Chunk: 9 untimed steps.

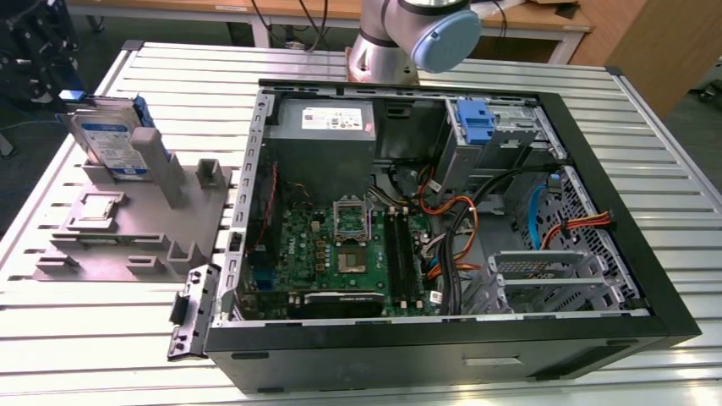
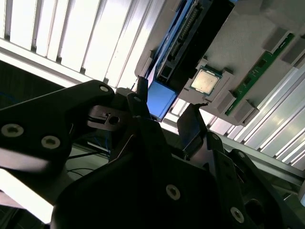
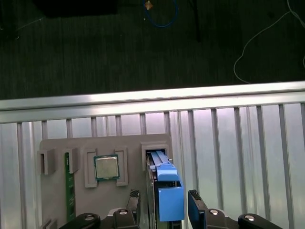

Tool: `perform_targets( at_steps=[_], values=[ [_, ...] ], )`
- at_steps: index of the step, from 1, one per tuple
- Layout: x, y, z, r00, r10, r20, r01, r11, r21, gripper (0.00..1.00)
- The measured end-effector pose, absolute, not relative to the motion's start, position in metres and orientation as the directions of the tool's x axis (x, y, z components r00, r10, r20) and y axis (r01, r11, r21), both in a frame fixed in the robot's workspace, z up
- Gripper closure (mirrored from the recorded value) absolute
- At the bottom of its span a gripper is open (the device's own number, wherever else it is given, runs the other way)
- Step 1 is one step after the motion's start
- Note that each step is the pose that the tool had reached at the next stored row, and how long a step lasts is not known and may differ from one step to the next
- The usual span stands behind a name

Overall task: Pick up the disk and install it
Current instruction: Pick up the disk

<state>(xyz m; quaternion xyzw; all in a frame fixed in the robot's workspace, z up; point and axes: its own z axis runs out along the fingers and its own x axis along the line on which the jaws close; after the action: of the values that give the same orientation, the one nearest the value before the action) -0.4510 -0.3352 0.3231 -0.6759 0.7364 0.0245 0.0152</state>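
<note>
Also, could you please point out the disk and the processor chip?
the disk (image 3: 170, 195), first wrist view, blue carrier end.
the processor chip (image 3: 106, 167), first wrist view, middle of its metal lid.

The disk (image 3: 170, 183) stands on edge in a slot of the fixture block (image 3: 55, 191), in line with the gap between the gripper's (image 3: 164, 194) jaws. A chip (image 3: 106, 167) lies in the block beyond one jaw, beside the disk.

One disk (image 1: 113, 139), one fixture block (image 1: 135, 233), one computer case (image 1: 429, 357).
</note>
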Motion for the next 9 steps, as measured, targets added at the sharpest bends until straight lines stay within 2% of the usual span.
perform_targets(
  at_steps=[9],
  values=[
    [-0.4511,-0.3352,0.3162,-0.086,-0.994,-0.064,-0.996,0.085,0.017,0.48]
  ],
)
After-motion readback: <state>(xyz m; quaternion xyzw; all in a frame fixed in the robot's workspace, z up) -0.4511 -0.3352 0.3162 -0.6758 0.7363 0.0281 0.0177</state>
